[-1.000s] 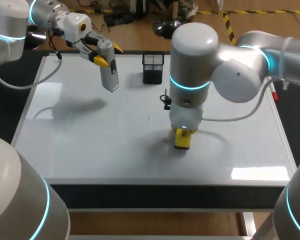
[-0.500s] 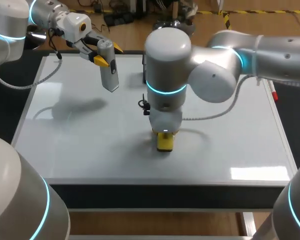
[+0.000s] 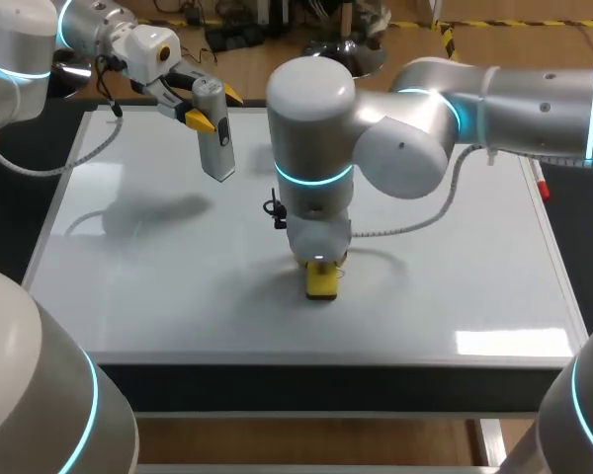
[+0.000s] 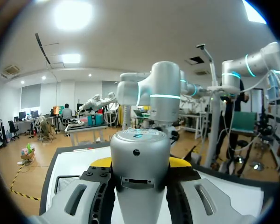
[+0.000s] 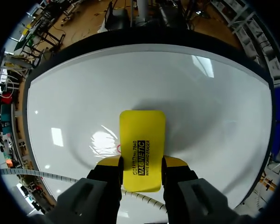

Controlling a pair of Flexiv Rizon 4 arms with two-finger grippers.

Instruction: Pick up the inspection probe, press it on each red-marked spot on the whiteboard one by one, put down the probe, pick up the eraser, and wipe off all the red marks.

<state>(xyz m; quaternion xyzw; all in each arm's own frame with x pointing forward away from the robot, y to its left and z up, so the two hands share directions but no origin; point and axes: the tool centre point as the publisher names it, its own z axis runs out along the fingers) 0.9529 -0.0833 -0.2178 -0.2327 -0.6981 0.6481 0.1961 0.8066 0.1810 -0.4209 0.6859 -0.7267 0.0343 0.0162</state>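
Observation:
The grey inspection probe (image 3: pixel 215 133) hangs tip down over the far left of the whiteboard (image 3: pixel 158 286), and my left gripper (image 3: pixel 204 107) is shut on its upper end. In the left wrist view the probe (image 4: pixel 140 172) fills the space between the fingers (image 4: pixel 179 162). My right arm reaches to the board's middle, where its gripper (image 3: pixel 321 265) is shut on the yellow eraser (image 3: pixel 322 281), pressed flat on the board. In the right wrist view the eraser (image 5: pixel 141 149) sticks out ahead of the gripper (image 5: pixel 141 163), with a small red trace (image 5: pixel 118 148) at its edge.
A red marker (image 3: pixel 542 185) lies by the board's right edge. The right arm's thick elbow (image 3: pixel 395 148) hangs over the far middle of the board and hides what stands behind it. The whiteboard (image 5: pixel 214 107) shows bare white around the eraser.
My right arm has slid the eraser to the left across the board, and now covers the black holder at the back. The left arm and probe have stayed put.

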